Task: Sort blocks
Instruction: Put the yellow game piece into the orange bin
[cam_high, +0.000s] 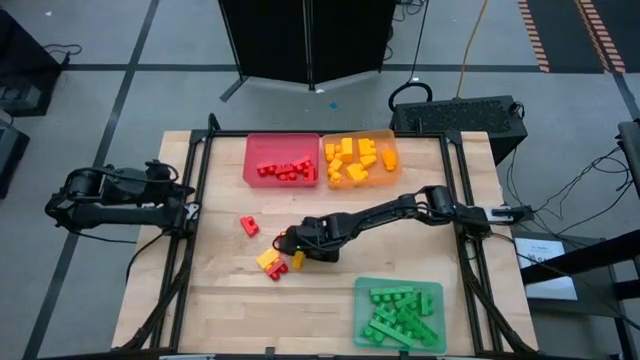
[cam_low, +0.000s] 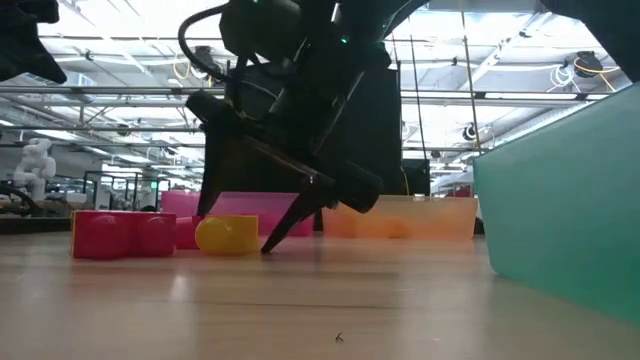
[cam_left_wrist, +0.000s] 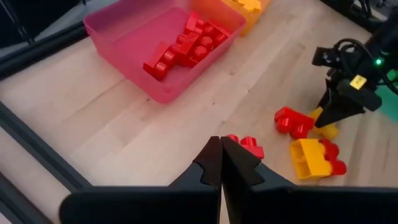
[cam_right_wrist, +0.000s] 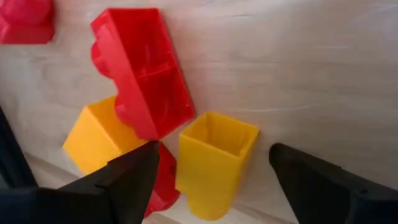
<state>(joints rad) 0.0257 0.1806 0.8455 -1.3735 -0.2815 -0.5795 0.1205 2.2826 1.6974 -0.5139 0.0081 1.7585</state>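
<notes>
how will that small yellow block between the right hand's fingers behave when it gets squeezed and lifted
The small yellow block looks like hollow, thin-walled plastic, so probably light and stiff. It lies on its side with flat faces, so unlikely to roll. The open right hand straddles it; glossy walls might slip a little.

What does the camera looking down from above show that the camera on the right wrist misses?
Only the high view shows the three trays: the red tray, the orange tray and the green tray, each with matching blocks inside, plus the left gripper waiting at the table's left edge. Only the right wrist view shows the small yellow block is hollow, its open side facing the camera, between the open fingers. Both show the right gripper over the loose red and yellow blocks.
</notes>
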